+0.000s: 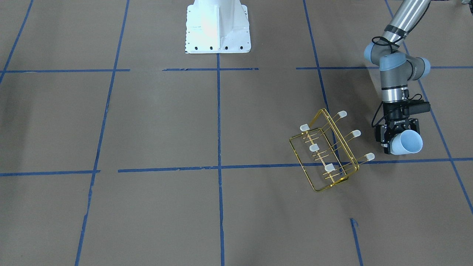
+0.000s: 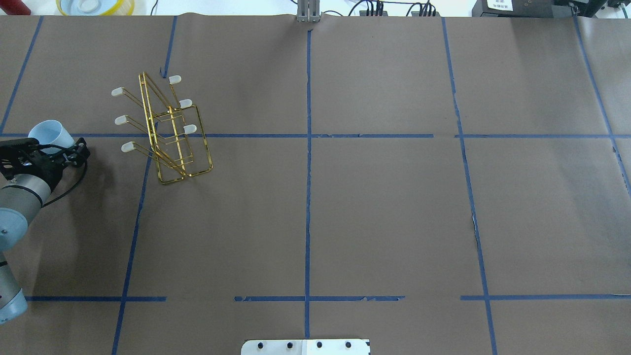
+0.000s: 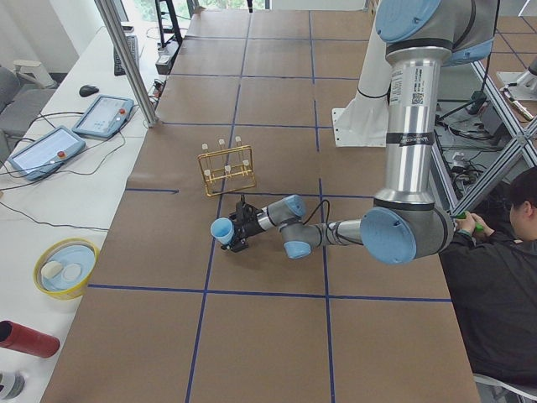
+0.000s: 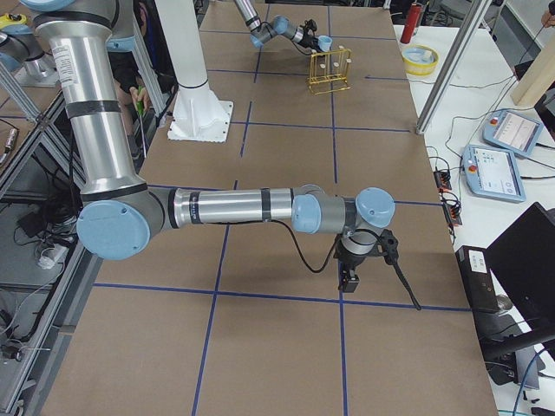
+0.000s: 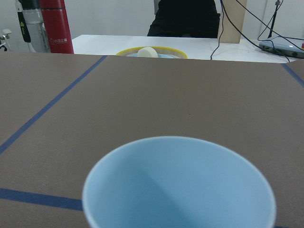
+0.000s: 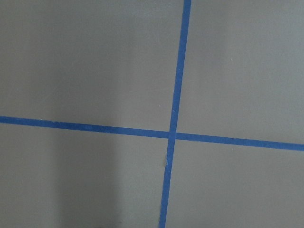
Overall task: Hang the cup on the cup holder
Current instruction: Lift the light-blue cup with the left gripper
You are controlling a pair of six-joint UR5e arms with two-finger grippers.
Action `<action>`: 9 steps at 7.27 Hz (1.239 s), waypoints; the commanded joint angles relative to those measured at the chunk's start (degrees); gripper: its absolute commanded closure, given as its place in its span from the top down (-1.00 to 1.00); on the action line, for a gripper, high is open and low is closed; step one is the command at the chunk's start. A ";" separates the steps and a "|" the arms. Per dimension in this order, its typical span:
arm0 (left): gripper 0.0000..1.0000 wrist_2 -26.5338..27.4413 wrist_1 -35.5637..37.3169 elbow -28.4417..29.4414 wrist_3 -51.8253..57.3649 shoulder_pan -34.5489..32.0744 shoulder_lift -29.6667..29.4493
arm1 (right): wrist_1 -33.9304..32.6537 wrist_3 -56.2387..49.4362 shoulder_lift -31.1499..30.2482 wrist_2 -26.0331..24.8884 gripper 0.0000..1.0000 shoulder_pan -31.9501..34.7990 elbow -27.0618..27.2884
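left gripper (image 1: 396, 142) is closing around the blue cup (image 1: 407, 144) upright on the table (image 1: 147, 129), its mouth facing up; the cup holder (image 1: 325, 155) stands near but apart. the cup likely has to swing round to meet the thin capped prongs (image 1: 370, 157); a misjudged approach could snag one and tip the light cup holder, or jar the smooth cup loose.

Bright overhead light; soft shadows on the tabletop (image 2: 345, 222), shading inside the cup (image 5: 180, 190); glare whitens the robot base (image 1: 218, 26)
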 commanded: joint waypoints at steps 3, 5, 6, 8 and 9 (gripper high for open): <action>-0.45 0.14 0.00 -0.06 0.09 -0.09 0.00 | 0.00 -0.04 0.00 0.00 1.00 0.00 0.00; -0.54 0.40 0.00 -0.49 0.09 -0.88 0.08 | 0.00 -0.04 0.00 0.00 1.00 0.00 0.00; -0.54 0.40 0.00 -1.02 0.09 -1.49 0.08 | 0.00 -0.04 0.00 0.00 1.00 0.00 0.00; -0.54 0.31 0.09 -3.82 0.61 -1.85 0.26 | 0.00 -0.04 0.00 0.00 1.00 0.00 0.00; -0.54 0.66 0.00 -6.10 0.62 -2.11 0.52 | 0.00 -0.04 0.00 0.00 1.00 0.00 0.00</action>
